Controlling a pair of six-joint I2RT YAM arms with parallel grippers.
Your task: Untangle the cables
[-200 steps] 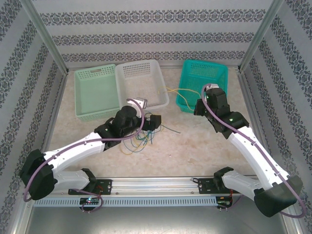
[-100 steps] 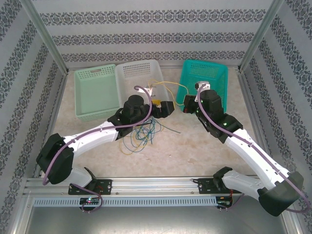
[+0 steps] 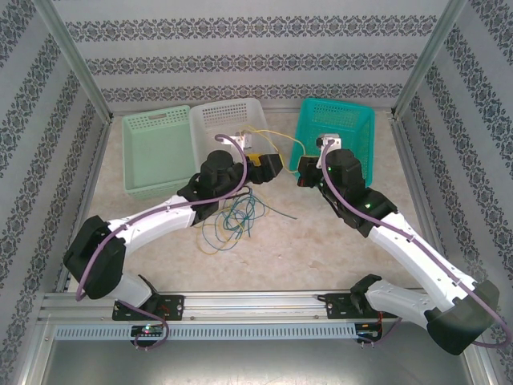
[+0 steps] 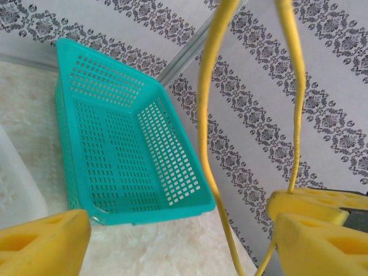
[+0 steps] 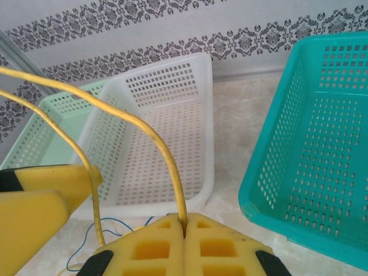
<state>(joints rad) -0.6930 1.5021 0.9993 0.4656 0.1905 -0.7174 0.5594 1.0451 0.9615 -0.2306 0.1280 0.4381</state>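
Observation:
A tangle of thin blue, green and yellow cables [image 3: 232, 218] lies on the table in front of the white basket. One yellow cable [image 3: 276, 138] hangs clear of it in a loop between the two grippers. My right gripper [image 5: 185, 221] is shut on this yellow cable [image 5: 164, 155], which comes out of the seam between its pads; from above, the right gripper [image 3: 308, 169] hangs beside the teal basket. My left gripper [image 3: 269, 165] faces it closely. Its jaws stand open, and the yellow cable [image 4: 206, 132] runs untouched between the left fingers [image 4: 43, 244].
Three baskets stand at the back: light green [image 3: 156, 120], white [image 3: 260, 128] and teal [image 3: 365, 120]. A loose green strand [image 3: 279, 212] trails right of the tangle. Patterned walls and metal posts close in both sides. Bare table lies toward the near rail.
Both grippers have closed in on each other near the white basket's corner, the left moving up and right. The yellow cable now loops higher, and the left jaws have narrowed a little.

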